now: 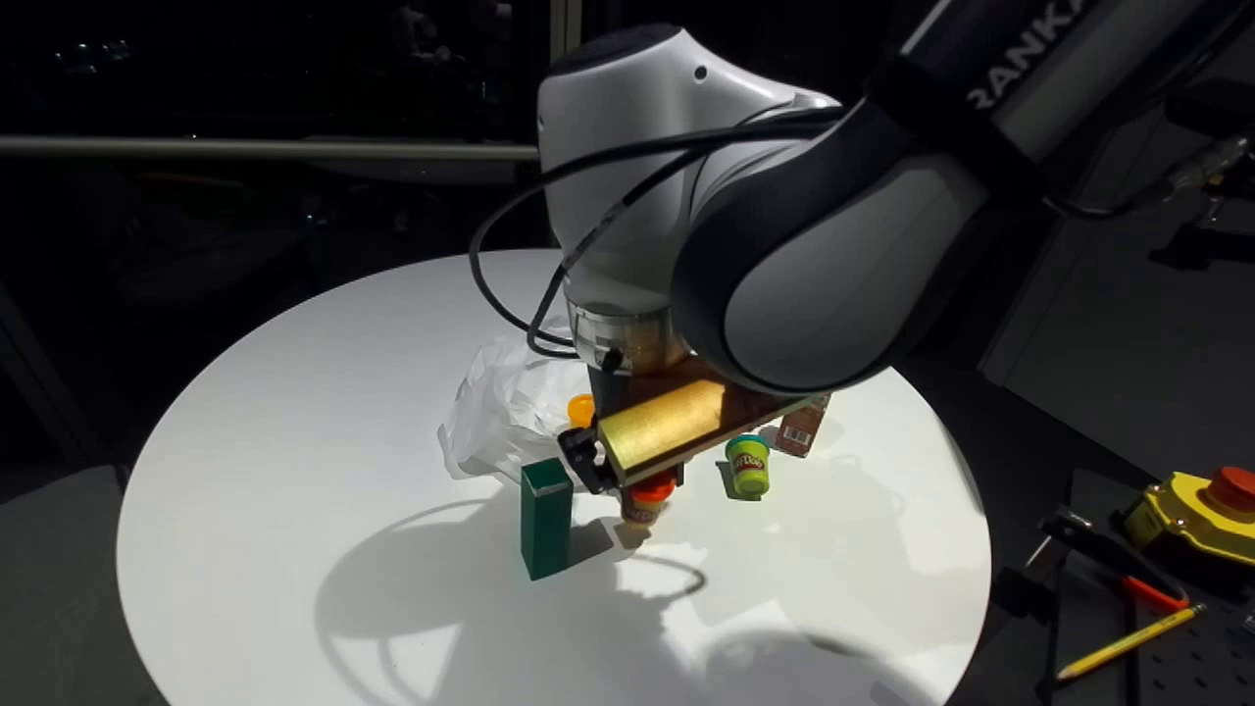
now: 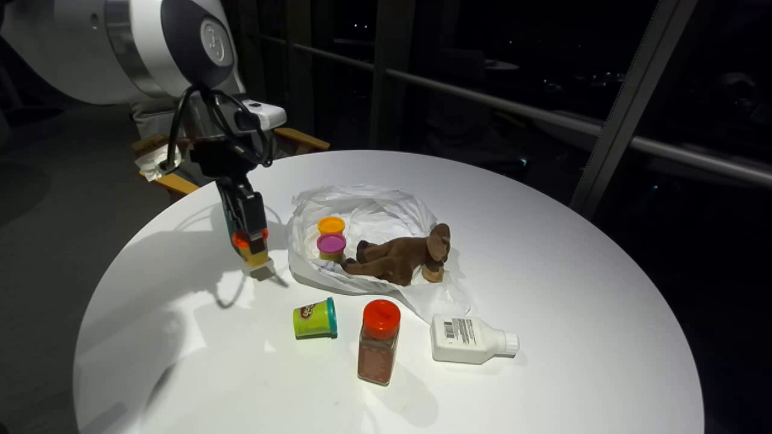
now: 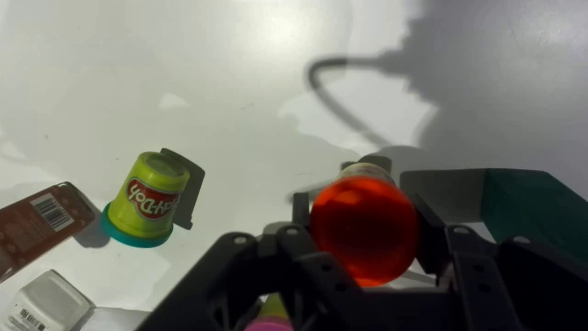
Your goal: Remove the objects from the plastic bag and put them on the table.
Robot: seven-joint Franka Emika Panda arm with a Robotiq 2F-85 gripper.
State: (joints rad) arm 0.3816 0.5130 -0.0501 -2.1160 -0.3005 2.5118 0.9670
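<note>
Surface: A large, round white top, crossed by dark shadows. Off to its side, in an exterior view, are a yellow box with a red button and a pencil.

Robot arm: White and dark, reaching over the surface and bent downward.

Plastic bag: Crinkled, translucent white, spread open. Within its rim sit an orange-lidded tub and, just beside it, a purple-lidded tub. A brown stuffed animal lies across it, head at the rim. In an exterior view the arm covers part of the bag.

Hand: Black, pointing down near the bag, its fingers clamped on a red-lidded tub.

Green box: Upright, just beside the hand.

White bottle: On its side, near the bag's edge; I cannot tell if they touch.

Red-capped bottle: Upright, brownish, between the white bottle and a green tub.

Green tub: On its side, teal lid toward the red-capped bottle.

Red-lidded tub: Roughly upright in the hand, between the green box and the green tub; whether its base touches the surface is unclear.
</note>
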